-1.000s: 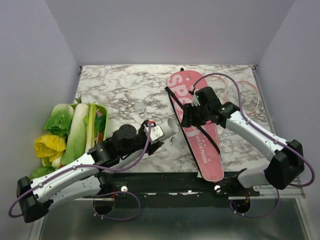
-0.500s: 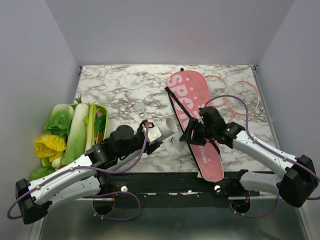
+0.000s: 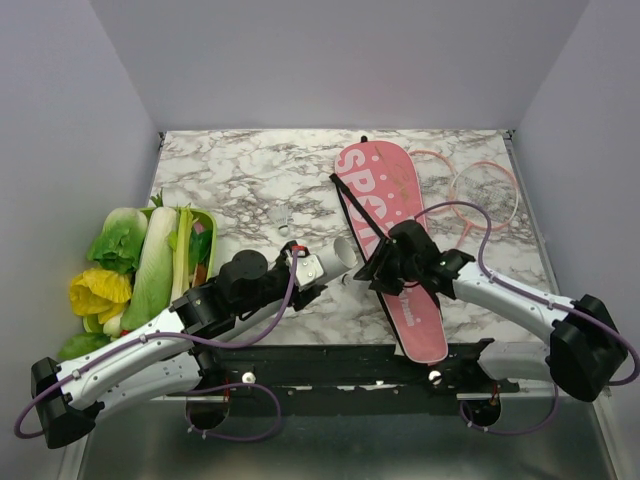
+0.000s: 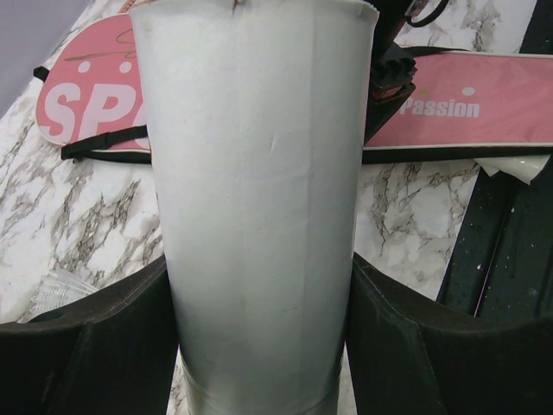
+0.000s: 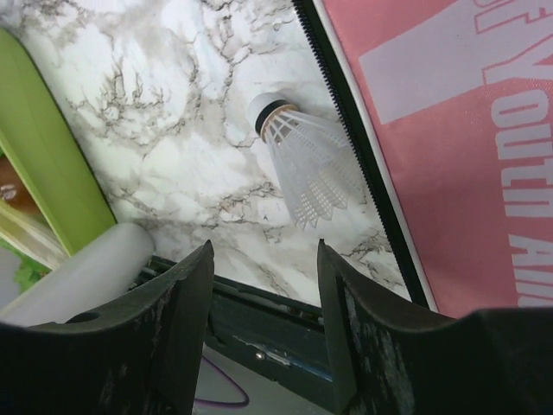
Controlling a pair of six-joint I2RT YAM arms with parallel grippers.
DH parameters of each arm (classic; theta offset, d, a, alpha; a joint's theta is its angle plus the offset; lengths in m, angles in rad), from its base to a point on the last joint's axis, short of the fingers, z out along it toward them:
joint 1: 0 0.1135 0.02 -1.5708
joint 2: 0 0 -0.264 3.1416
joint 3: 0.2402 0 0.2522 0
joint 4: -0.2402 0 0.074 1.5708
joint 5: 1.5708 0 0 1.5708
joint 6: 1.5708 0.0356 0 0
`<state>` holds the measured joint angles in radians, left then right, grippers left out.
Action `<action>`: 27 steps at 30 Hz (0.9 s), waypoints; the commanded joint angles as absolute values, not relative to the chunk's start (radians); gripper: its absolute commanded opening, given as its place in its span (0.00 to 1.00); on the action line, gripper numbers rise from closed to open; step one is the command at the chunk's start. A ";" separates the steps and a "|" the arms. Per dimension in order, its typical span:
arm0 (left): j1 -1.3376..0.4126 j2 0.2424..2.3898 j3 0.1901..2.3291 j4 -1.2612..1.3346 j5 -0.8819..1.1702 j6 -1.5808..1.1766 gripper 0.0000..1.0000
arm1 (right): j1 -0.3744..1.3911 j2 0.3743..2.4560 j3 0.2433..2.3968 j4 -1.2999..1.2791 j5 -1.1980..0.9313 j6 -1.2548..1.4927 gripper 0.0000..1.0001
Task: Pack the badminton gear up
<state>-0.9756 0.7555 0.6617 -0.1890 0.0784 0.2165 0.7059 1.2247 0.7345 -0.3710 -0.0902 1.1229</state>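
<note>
Pink cover (image 3: 372, 180) lies lengthwise on the tabletop (image 3: 250, 170), and our right tool (image 5: 263, 277) has swung from its head down to its near-left edge, hanging with jaws parted and empty above the shuttlecock (image 5: 302, 164) just beside it; our left tool (image 4: 259, 346) still clasps the white tube (image 4: 259, 190), so we judge a shuttlecock pickup comes next

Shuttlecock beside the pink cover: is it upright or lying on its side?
Lying on its side: the shuttlecock has cork and feathers both on the table.

At marble table (image 3: 235, 165) left edge: green tray (image 3: 210, 238) holding leafy vegetables (image 3: 150, 265).
</note>
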 commanded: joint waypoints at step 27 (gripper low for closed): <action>-0.988 0.764 0.650 -0.147 0.104 0.232 0.00 | 0.718 1.371 0.652 -0.107 0.066 1.174 0.01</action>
<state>-0.9775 0.7685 0.6605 -0.1825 0.0864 0.2184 0.7124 1.3956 0.6647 -0.1448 -0.0261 1.2095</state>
